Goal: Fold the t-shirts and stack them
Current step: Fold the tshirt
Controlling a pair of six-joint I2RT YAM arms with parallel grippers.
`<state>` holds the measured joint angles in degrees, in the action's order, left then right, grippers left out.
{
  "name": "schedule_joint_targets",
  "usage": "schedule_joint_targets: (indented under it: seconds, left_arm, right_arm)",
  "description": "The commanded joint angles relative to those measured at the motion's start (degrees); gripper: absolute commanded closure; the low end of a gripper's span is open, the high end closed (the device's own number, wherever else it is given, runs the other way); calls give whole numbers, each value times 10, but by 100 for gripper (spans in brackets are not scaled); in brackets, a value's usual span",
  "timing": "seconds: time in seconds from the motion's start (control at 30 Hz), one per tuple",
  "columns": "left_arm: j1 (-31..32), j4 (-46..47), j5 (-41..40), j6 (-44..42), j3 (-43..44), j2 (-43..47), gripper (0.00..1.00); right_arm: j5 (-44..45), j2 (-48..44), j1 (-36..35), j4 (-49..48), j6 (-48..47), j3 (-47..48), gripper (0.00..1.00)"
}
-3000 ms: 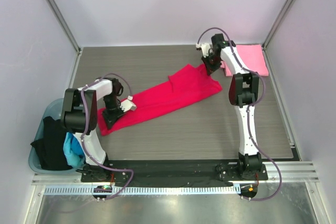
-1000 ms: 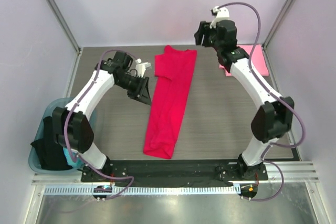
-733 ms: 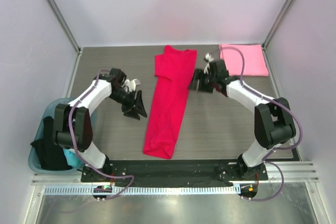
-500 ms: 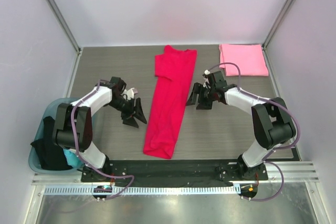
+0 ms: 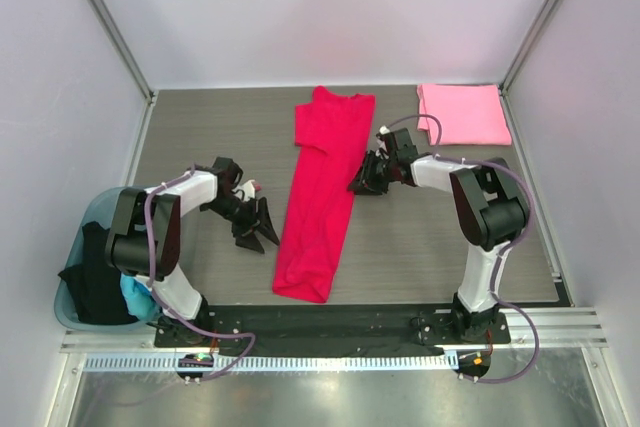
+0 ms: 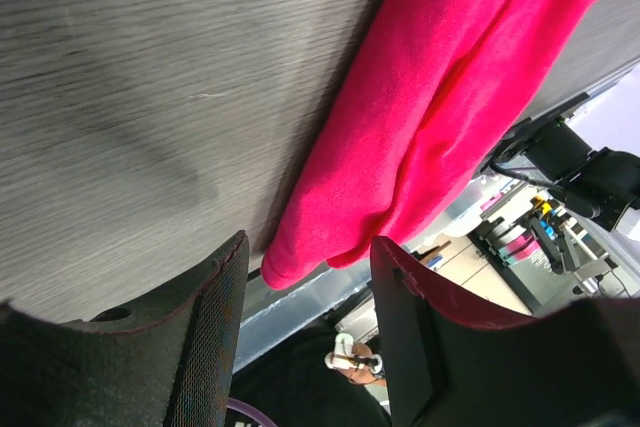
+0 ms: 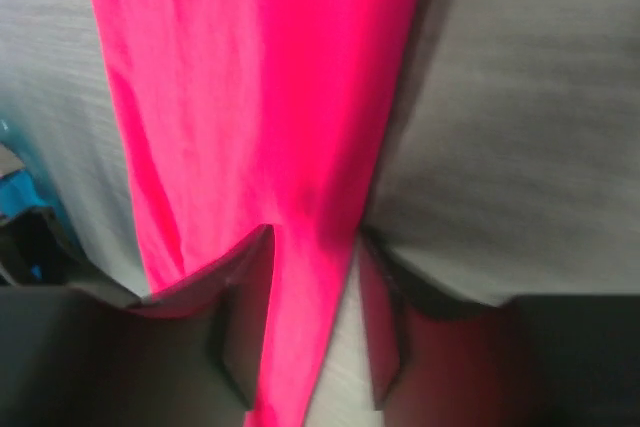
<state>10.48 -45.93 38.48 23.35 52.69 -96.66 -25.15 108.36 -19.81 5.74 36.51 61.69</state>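
Down low over the grey wood-grain counter: left gripper, jaws spread wide, pinching nothing, parked just left of the large crimson red cloth t-shirt, towards its near end. Seen from the left wrist, the near hem corner of that shirt showing in the gap beyond the black fingers, bare counter to one side of it. Contact with the cloth: cannot tell.

Across the shirt, further back: right gripper, also parted, pressed close to the shirt's right edge about halfway along. From the right wrist, red cloth filling the gap and running under the left finger, grey counter beside the other. Nothing clamped.

Between the two grippers: crimson shirt folded lengthwise into a long narrow strip, flat on the counter, stretched from the far middle to the near edge, slanting a little left as it nears the arm bases.

Further out, at the far right corner: light pink folded t-shirt, a neat flat rectangle, well apart from the red one.

Off the counter's near left side: pale blue plastic bin, holding black cloth and bright blue cloth, bunched up.
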Motion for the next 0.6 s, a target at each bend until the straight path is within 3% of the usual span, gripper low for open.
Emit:
schedule_joint_targets:
  seconds: [0.0,0.1,0.3,0.5,0.57]
  left_arm:
    - [0,17,1,18,-4,-1,47]
    - [0,14,0,21,-5,1,47]
    - [7,22,19,41,-17,16,47]
    - [25,30,32,58,-30,19,42]
    - [34,37,41,65,-31,17,42]
  right_arm:
    - [12,37,1,-16,1,29,72]
    - [7,40,4,6,-12,41,90]
    - [23,2,54,83,-81,24,95]
    - [49,-3,107,89,-113,21,93]
    - [54,-4,110,89,-123,26,77]
